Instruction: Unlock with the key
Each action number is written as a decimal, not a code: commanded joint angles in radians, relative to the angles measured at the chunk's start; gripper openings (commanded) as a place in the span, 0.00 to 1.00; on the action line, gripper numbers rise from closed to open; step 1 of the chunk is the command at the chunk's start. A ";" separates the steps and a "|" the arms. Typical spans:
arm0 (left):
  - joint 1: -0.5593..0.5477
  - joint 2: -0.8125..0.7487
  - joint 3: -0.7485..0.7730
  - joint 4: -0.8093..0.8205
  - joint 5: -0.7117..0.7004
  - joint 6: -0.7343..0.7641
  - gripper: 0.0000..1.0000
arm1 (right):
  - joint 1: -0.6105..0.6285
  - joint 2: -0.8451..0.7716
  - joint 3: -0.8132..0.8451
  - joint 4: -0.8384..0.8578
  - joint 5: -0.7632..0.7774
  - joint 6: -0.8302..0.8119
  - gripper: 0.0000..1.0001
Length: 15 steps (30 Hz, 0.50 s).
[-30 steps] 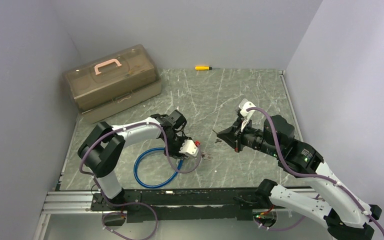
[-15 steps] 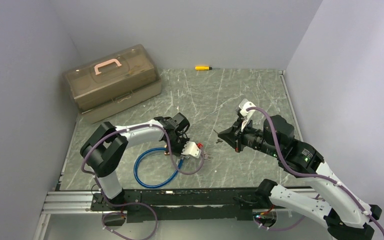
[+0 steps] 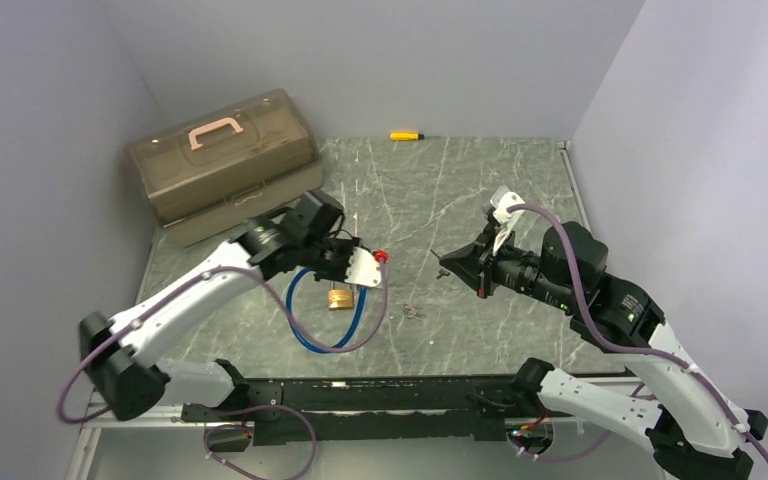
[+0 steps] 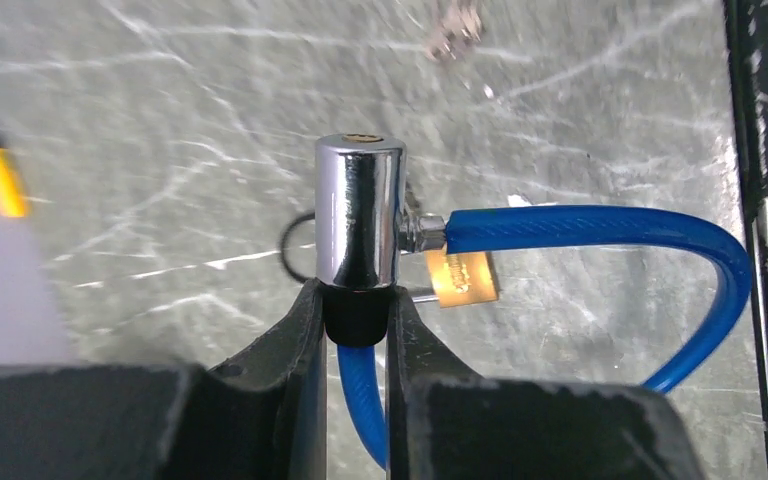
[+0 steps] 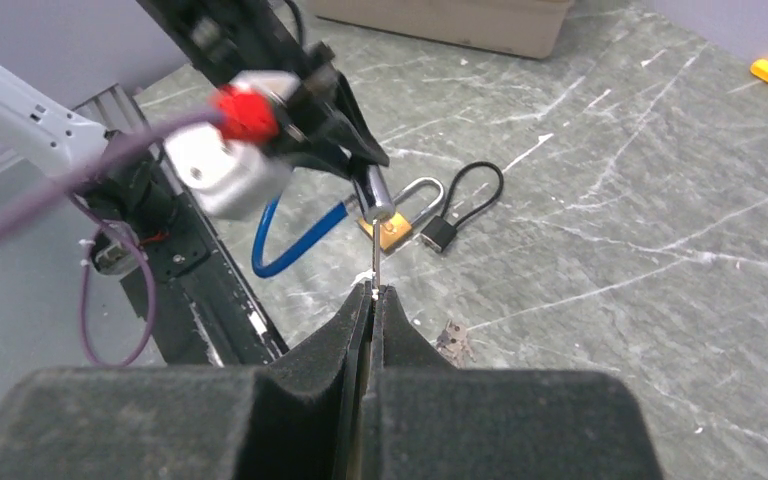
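Note:
The lock is a blue cable lock (image 4: 600, 225) with a chrome cylinder (image 4: 360, 210), its keyhole end pointing away from my left wrist. My left gripper (image 4: 357, 300) is shut on the black collar at the cylinder's base and holds it above the table. From above, the left gripper (image 3: 348, 262) hangs over the blue cable loop (image 3: 320, 325). My right gripper (image 5: 373, 292) is shut on the key (image 5: 375, 265), whose thin blade sticks out toward the chrome cylinder (image 5: 380, 200) with a gap between them. In the top view the right gripper (image 3: 450, 265) faces left.
A brass padlock (image 5: 395, 232) and a small black padlock (image 5: 440, 233) lie under the cylinder. Loose keys (image 3: 412, 312) rest on the marble table (image 3: 520, 190). A brown toolbox (image 3: 225, 165) stands back left and a yellow screwdriver (image 3: 406, 135) lies by the back wall.
My left gripper has shut on the lock's cylinder and raised it off the table. The right arm with the key has risen slightly.

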 commanded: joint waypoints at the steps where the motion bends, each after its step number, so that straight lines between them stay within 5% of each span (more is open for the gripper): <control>1: -0.004 -0.164 0.099 -0.123 0.091 -0.018 0.00 | -0.001 0.060 0.123 -0.038 -0.092 -0.017 0.00; 9: -0.004 -0.512 0.036 0.054 0.066 0.127 0.00 | -0.001 0.284 0.332 -0.200 -0.332 -0.034 0.00; 15: -0.005 -0.611 0.011 0.090 0.021 0.263 0.00 | 0.012 0.403 0.460 -0.260 -0.457 -0.060 0.00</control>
